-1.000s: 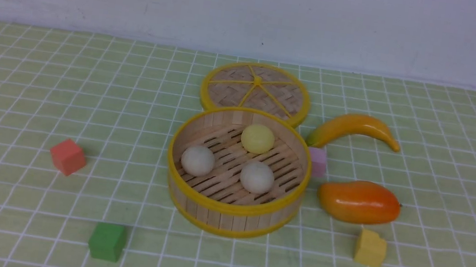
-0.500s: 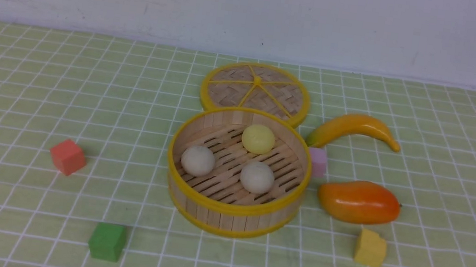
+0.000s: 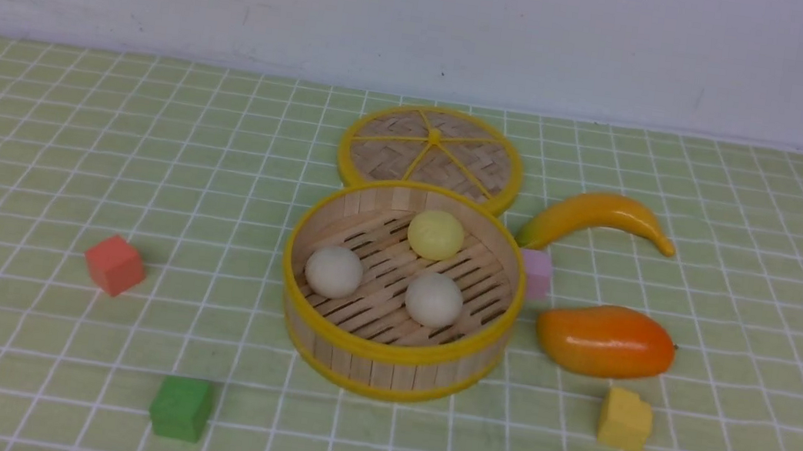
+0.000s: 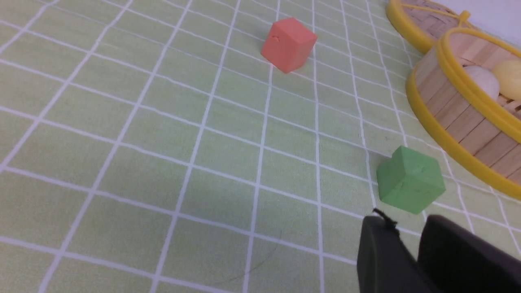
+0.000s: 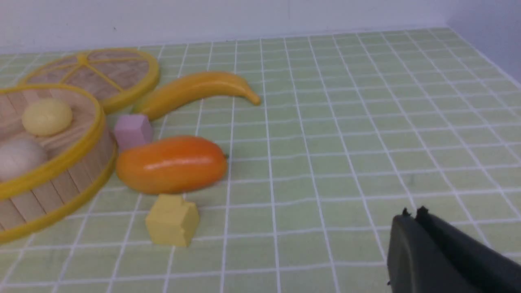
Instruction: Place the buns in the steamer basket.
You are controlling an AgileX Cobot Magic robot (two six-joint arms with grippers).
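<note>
The steamer basket (image 3: 393, 350) stands at the table's middle. All three buns lie on its slatted floor: a pale yellow one (image 3: 435, 235) at the back and two off-white ones (image 3: 333, 272) (image 3: 433, 300) in front. Neither gripper shows in the front view. In the left wrist view my left gripper (image 4: 409, 224) is empty with a narrow gap between its jaws, near the green cube (image 4: 410, 179) and left of the basket (image 4: 456, 118). In the right wrist view my right gripper (image 5: 412, 212) is shut and empty, well to the right of the basket (image 5: 61, 162).
The woven lid (image 3: 432, 153) lies flat behind the basket. A banana (image 3: 596, 216), a pink cube (image 3: 536, 273), a mango (image 3: 605, 341) and a yellow cube (image 3: 625, 419) lie to its right. A red cube (image 3: 115, 265) and the green cube (image 3: 180, 407) lie to its left.
</note>
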